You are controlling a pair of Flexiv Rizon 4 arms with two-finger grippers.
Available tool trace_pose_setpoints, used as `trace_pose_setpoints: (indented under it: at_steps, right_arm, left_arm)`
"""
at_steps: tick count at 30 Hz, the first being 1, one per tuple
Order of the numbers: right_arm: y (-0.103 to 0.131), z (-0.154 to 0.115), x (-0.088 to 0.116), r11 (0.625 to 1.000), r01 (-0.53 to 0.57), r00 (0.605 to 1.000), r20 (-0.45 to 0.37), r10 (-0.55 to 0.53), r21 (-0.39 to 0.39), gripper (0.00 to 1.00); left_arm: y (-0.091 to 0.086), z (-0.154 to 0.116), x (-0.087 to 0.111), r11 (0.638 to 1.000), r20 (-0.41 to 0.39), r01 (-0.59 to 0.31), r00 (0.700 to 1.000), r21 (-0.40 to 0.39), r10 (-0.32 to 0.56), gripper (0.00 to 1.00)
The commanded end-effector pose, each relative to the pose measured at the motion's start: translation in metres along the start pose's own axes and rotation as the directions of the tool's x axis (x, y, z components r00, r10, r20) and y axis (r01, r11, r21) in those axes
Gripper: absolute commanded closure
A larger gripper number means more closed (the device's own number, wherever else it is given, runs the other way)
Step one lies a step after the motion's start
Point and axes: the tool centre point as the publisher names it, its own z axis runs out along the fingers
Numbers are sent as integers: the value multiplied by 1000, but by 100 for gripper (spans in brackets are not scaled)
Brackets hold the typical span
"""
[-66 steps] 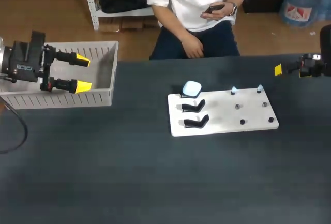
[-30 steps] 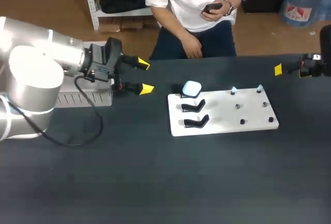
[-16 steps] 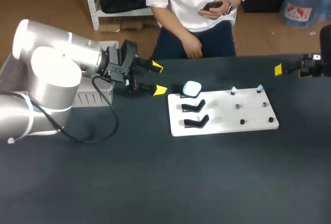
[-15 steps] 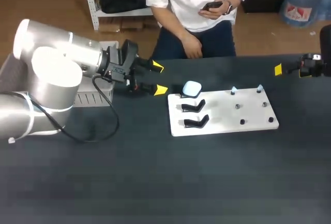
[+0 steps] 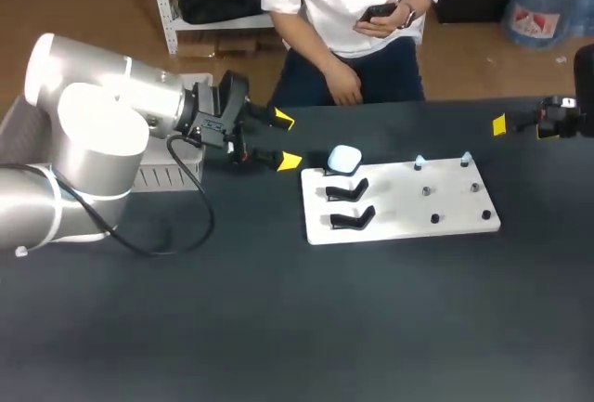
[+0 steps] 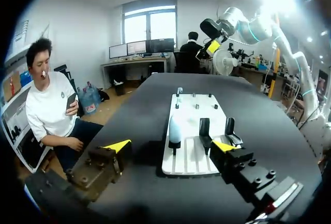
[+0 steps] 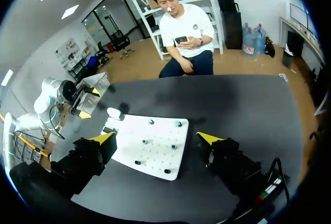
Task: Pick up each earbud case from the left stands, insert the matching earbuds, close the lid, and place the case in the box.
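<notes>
Currently the left gripper [image 5: 286, 142] hangs with its fingers spread wide and nothing between them. The earbud case [image 5: 344, 159] lies straight ahead, near but apart, on the rearmost of the three black stands at the left end of the white board [image 5: 399, 224]. Seen from the left wrist, the case stands upright and edge-on, its thin side lined up with the finger gap, so a level advance looks sufficient. Case: pale blue, rounded, lid apparently shut. The right gripper [image 7: 155, 138], also open, is well apart at the table's right edge, so the left arm is the nearer.
</notes>
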Motion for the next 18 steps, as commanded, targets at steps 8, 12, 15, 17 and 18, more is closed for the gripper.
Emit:
trace_pose_setpoints:
  at_steps: [8,12,15,17,18]
  right_arm:
    - [0,0,0,1000,0,1000,0,0,0,0]
    - [0,0,0,1000,0,1000,0,0,0,0]
    - [0,0,0,1000,0,1000,0,0,0,0]
    - [0,0,0,1000,0,1000,0,0,0,0]
    - [0,0,0,1000,0,1000,0,0,0,0]
  left_arm:
    - [-2,16,-4,999,-24,6,1000,-35,-7,0]
    - [0,22,-3,1000,9,18,1000,-24,-18,0]
    - [-2,31,-5,1000,16,19,1000,-8,-19,0]
    - [-3,35,-5,1000,15,18,1000,-3,-18,0]
    - [-4,38,-5,1000,15,17,1000,-3,-17,0]
